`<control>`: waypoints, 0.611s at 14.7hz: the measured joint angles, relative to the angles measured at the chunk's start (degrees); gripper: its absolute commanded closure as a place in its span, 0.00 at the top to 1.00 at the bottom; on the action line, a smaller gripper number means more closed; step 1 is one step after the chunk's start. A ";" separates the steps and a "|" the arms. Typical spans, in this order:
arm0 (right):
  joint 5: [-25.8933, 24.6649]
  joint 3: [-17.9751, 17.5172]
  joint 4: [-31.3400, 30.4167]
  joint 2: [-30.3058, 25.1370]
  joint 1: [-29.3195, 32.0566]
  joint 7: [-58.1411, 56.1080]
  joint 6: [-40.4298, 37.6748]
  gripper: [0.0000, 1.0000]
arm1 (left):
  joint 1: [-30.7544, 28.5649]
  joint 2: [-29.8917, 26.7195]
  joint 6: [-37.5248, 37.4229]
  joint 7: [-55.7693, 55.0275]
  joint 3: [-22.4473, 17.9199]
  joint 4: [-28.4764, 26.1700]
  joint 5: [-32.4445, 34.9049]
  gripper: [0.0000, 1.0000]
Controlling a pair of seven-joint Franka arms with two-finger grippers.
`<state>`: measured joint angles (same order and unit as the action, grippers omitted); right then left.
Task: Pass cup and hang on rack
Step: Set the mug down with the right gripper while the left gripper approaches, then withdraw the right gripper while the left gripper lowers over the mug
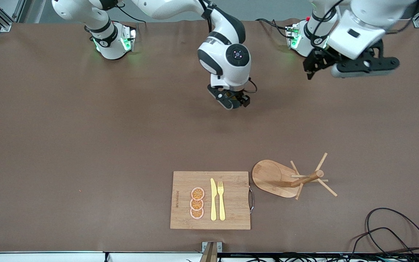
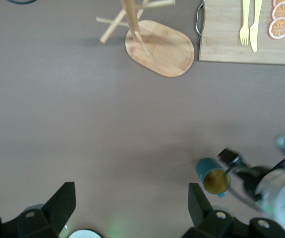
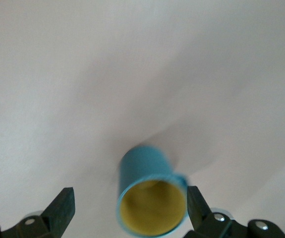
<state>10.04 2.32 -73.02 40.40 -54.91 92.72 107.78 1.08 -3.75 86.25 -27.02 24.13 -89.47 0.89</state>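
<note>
The teal cup [image 3: 149, 198] with its yellow inside stands upright on the brown table, mouth up, below the spread fingers of my right gripper [image 3: 130, 191]. In the right wrist view one finger shows close beside the cup's handle side and the other well clear. In the front view the right gripper [image 1: 233, 101] hangs low over the table's middle and hides the cup. The left wrist view shows the cup [image 2: 212, 179] under that gripper. The wooden rack [image 1: 306, 179] stands nearer the front camera, beside the board. My left gripper [image 1: 313, 67] moves high near its base, its fingers [image 2: 65, 198] wide open around nothing.
A bamboo cutting board [image 1: 231, 214] lies near the front edge with a yellow knife [image 1: 213, 199], a yellow fork [image 1: 221, 200] and orange slices [image 1: 197, 203]. Black cables [image 1: 395, 233] loop at the front corner toward the left arm's end.
</note>
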 measured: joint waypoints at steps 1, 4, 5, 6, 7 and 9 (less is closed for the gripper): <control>-0.75 0.42 0.05 -1.57 1.79 -4.37 -3.24 1.00 | 0.06 -1.25 0.00 -0.96 0.71 -1.09 0.00 1.00; -4.99 1.15 -0.34 -7.84 8.58 -19.78 -8.15 1.00 | 0.07 -4.33 0.00 -4.43 3.35 -3.55 -0.08 1.00; -5.50 1.28 -0.89 -10.39 11.37 -26.00 -9.49 1.00 | 0.05 -4.88 0.02 -7.28 5.19 -4.12 -0.18 1.00; -5.78 1.43 -1.74 -12.96 14.25 -32.24 -11.34 1.00 | 0.08 -5.07 0.16 -10.97 7.67 -4.50 -0.24 1.00; -5.98 1.59 -2.64 -15.27 16.99 -37.62 -13.21 1.00 | 0.13 -5.06 0.51 -14.80 10.41 -4.87 -0.25 1.00; -7.43 1.74 -4.76 -19.24 21.89 -46.83 -15.52 1.00 | 0.23 -5.05 2.34 -21.77 15.61 -6.51 -0.26 1.00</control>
<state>2.61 4.06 -77.78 21.15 -33.02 45.89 92.26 1.32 -8.80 88.59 -48.79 39.74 -95.97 0.63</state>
